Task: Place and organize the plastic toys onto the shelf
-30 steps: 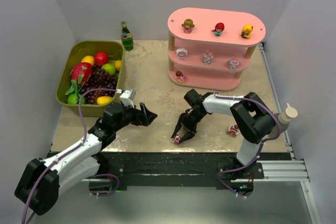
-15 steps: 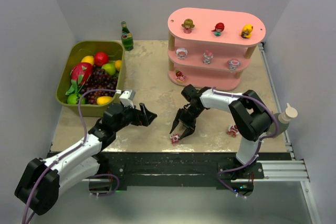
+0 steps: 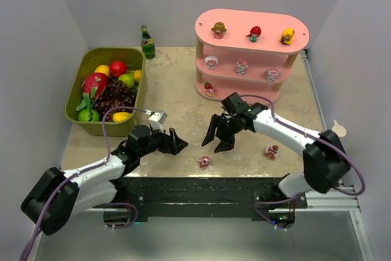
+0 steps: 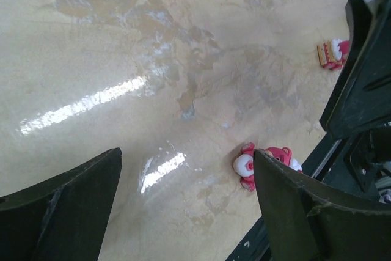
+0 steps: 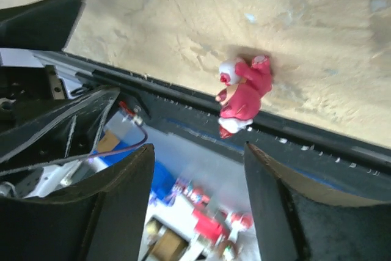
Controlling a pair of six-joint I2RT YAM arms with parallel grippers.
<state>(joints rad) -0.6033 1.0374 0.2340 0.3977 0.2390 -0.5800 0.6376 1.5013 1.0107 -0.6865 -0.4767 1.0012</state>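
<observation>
Pink toy (image 3: 204,162) on its side at the table's (image 3: 171,90) near edge, second toy (image 3: 272,151) nearer the right edge, left gripper (image 3: 178,142) and right gripper (image 3: 217,142) hovering near the first (both spread apart, empty), seven more toys (image 3: 242,65) on the shelf (image 3: 250,97), far-right corner.

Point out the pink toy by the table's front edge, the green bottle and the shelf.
pink toy (image 3: 204,162): top view, its body.
green bottle (image 3: 148,44): top view, its label.
shelf (image 3: 237,21): top view, bare top board.
</observation>
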